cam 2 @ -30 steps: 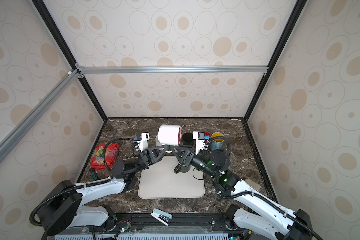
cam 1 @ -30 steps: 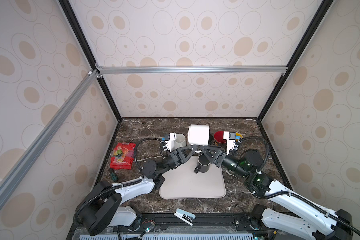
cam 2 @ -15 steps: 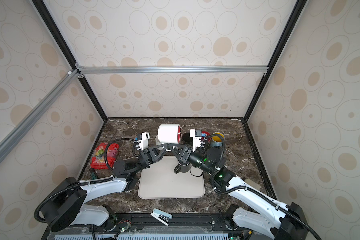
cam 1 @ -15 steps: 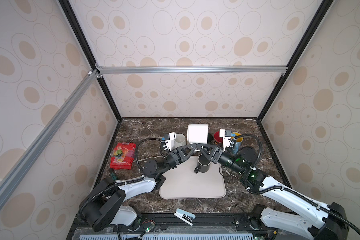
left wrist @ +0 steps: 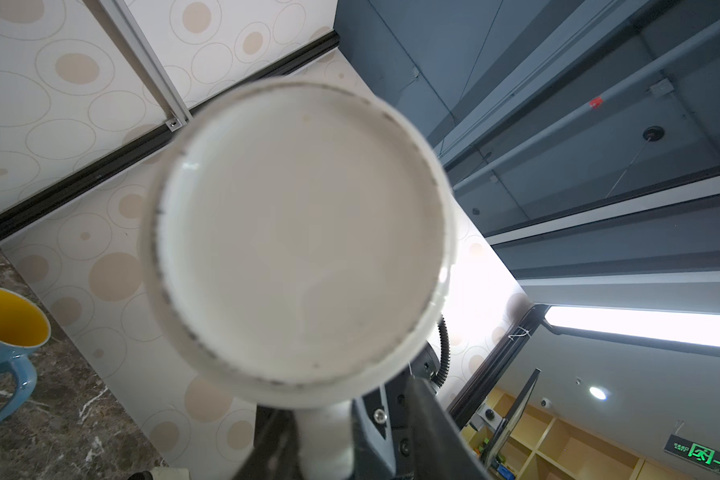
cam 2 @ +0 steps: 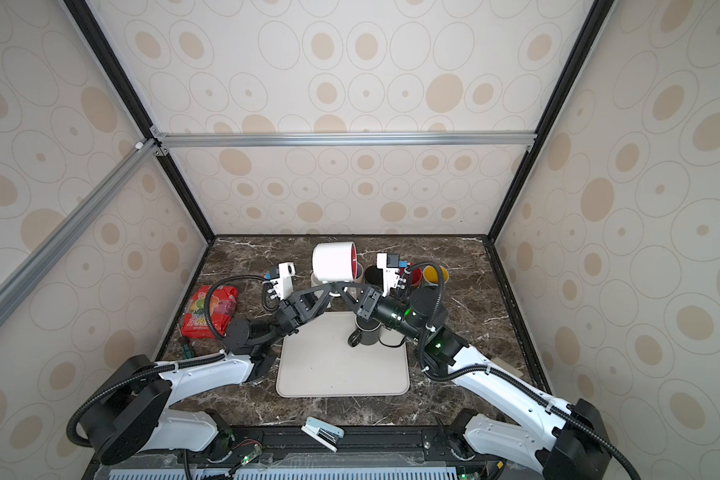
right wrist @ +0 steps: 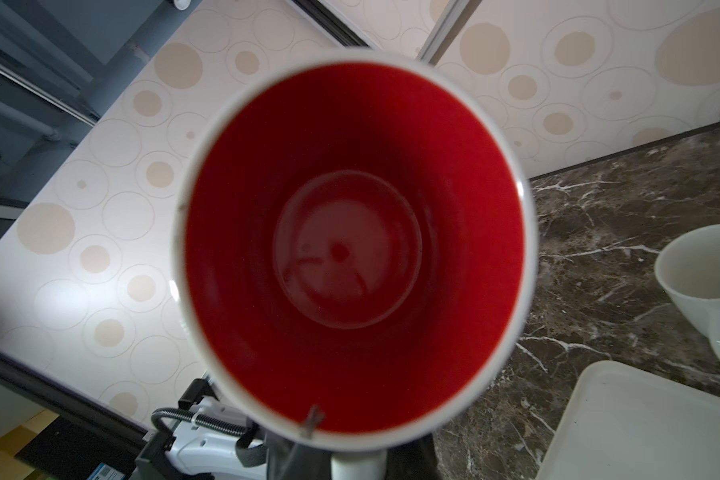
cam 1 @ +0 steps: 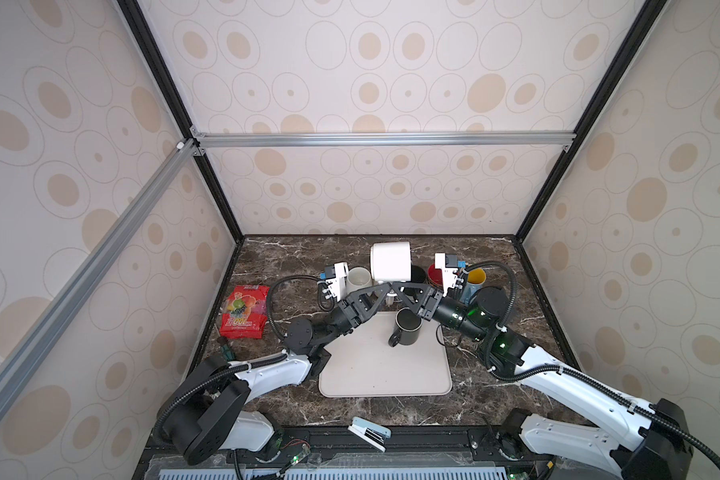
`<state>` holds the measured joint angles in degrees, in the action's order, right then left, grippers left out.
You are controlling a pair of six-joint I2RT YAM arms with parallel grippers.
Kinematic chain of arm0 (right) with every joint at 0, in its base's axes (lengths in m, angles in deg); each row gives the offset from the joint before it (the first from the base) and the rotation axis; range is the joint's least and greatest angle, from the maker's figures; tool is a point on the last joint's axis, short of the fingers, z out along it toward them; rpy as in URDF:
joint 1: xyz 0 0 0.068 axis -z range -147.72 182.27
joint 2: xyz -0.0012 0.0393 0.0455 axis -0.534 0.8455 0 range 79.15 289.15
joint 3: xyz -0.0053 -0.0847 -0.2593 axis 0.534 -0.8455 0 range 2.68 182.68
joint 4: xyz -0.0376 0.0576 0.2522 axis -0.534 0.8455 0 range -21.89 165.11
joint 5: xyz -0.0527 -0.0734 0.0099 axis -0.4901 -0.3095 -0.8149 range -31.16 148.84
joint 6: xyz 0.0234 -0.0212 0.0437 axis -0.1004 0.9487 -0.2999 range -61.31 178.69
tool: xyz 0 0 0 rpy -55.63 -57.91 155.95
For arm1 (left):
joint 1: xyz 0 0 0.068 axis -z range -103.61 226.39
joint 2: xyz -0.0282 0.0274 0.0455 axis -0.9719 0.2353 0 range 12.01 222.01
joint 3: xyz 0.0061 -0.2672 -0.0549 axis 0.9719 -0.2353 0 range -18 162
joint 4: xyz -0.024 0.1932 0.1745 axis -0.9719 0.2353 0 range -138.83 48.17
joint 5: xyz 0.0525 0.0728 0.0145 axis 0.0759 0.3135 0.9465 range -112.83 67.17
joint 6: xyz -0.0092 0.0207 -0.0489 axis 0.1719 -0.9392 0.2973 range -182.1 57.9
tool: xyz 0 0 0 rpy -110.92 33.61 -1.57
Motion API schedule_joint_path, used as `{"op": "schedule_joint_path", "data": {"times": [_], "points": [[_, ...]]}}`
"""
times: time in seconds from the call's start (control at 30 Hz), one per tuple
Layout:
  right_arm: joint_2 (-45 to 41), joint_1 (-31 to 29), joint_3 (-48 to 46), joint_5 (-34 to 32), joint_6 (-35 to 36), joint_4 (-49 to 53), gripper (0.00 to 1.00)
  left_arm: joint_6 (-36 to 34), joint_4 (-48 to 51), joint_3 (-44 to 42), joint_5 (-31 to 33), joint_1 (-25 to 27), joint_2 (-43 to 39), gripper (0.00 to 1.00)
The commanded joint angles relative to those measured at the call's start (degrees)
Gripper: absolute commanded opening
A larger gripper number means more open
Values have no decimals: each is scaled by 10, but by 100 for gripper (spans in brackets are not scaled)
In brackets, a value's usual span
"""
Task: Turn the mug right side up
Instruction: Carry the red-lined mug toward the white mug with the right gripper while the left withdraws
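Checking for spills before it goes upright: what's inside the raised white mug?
In the right wrist view the white mug is empty: bare red glaze down to the bottom. Only a small dark piece at the rim hides a sliver.

walls (cam 1: 391,62): beige circle-patterned; tabletop (cam 1: 292,257): dark marble (white-veined); frame (cam 1: 383,139): aluminium rails

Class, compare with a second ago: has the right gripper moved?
Yes. In a top view the right gripper has shifted left, judged against the unmoved black mug, toward the raised white mug.
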<state>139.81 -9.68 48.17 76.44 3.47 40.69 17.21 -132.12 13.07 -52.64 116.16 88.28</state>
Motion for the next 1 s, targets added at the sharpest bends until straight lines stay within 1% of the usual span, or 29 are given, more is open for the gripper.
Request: {"op": "schedule_joint_path", "data": {"times": [0.0,0.03,0.07,0.1,0.13,0.17,0.2,0.3,0.37,0.43,0.5,0.63,0.73,0.83,0.97], "points": [[-14,8,69,-38,40,13,0,-118,302,26,-34,-16,-46,100],[-12,8,85,-39,55,44,0,-180,396,34,-7,-17,-67,100],[-8,8,104,-43,68,75,0,-266,493,45,40,-15,-93,100],[1,8,127,-46,74,106,0,-330,576,53,103,-13,-119,100],[10,9,150,-54,81,146,0,-369,642,55,153,-12,-143,100],[24,9,180,-62,88,189,0,-406,690,50,206,-11,-168,100],[42,8,209,-62,91,224,0,-432,726,46,244,-12,-193,100],[104,8,291,-67,111,322,0,-458,810,48,313,-12,-246,100],[145,8,342,-76,126,369,0,-457,863,61,336,-13,-260,100],[193,5,409,-105,150,450,0,-463,916,75,353,-13,-263,100],[246,-8,480,-150,185,518,0,-469,950,65,358,-12,-274,100],[334,-15,579,-177,201,578,0,-457,963,38,340,-13,-299,100],[406,-26,679,-221,227,639,0,-442,970,27,325,-13,-316,100],[491,-39,784,-251,250,712,0,-429,993,26,329,-13,-335,99],[591,-55,914,-276,269,776,0,-420,1024,35,330,-13,-352,99]]}}
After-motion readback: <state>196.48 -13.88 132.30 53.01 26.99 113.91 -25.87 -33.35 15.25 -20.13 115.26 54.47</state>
